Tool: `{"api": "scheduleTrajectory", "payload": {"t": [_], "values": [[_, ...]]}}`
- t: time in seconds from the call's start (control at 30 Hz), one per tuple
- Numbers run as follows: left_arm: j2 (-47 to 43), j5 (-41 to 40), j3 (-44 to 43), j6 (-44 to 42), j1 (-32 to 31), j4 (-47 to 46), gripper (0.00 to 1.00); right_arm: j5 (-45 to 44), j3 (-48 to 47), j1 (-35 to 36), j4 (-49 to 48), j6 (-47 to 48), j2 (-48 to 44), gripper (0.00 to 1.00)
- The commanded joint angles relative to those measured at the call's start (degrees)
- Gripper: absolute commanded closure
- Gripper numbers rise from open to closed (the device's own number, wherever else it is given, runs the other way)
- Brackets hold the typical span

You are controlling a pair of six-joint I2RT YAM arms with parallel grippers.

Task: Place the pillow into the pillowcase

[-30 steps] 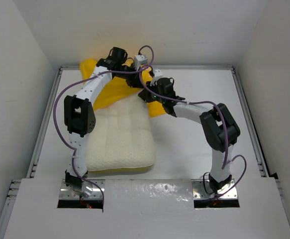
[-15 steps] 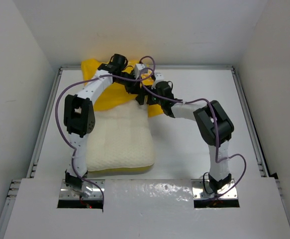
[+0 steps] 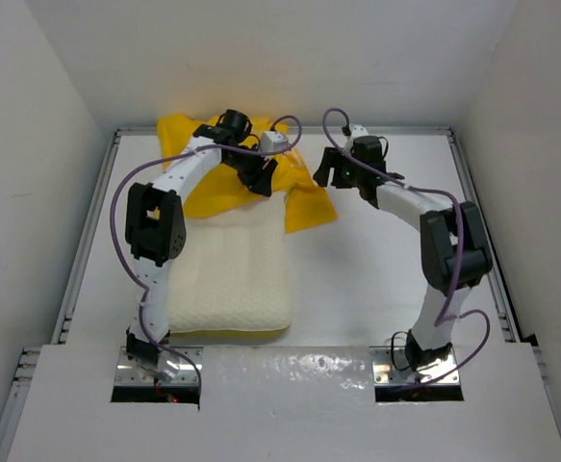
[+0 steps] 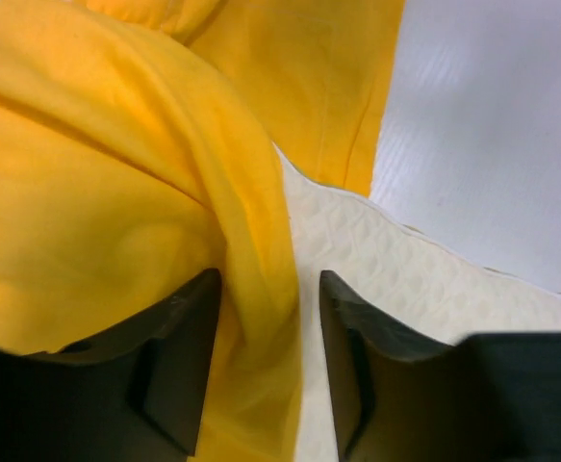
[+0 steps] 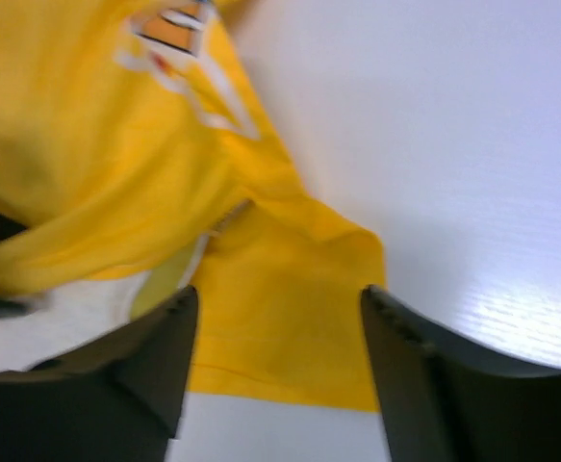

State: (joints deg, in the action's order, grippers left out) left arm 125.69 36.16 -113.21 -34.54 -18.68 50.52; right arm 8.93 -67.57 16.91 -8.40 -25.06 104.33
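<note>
The cream-white dimpled pillow [image 3: 227, 279] lies lengthwise left of the table's middle. Its far end is tucked under the bright yellow pillowcase [image 3: 213, 188], which is bunched at the back, and one flap [image 3: 309, 204] is spread flat to the pillow's right. My left gripper [image 3: 261, 179] hangs over the pillow's far end. In the left wrist view it [image 4: 266, 289] is open, with a loose fold of pillowcase [image 4: 251, 289] between the jaws and the pillow [image 4: 395, 269] beside it. My right gripper [image 3: 330, 173] stands wide open [image 5: 278, 300] above the flap [image 5: 280, 327], holding nothing.
The white table [image 3: 376, 269] has raised rails along its left [image 3: 88, 241] and right [image 3: 477, 221] sides and a wall close behind the pillowcase. Purple cables loop off both arms. The arm bases sit at the near edge.
The right gripper opened, let the pillowcase flap drop flat and drew back to the right. The left gripper, shut on the pillowcase before, has opened over the same spot.
</note>
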Motion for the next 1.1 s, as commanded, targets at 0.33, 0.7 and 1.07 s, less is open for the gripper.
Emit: {"api": "scheduleTrajectory", "payload": {"t": [0.33,0.7,1.07], "values": [[-4.2,0.5,-7.5,-7.7,-5.0,19.3,0.00,-1.4,-24.2,-0.2,19.8,4.4,24.2,0.12],[0.5,-11.5,-3.7,9.2,-10.6,10.4,0.47,3.6,-18.6,-0.2,10.7,-4.7,24.4,0.86],[1.2,-14.7,-10.4,7.1,-10.8,13.4,0.38,5.5,-6.6,-0.1,2.1,-7.6,15.4,1.00]]}}
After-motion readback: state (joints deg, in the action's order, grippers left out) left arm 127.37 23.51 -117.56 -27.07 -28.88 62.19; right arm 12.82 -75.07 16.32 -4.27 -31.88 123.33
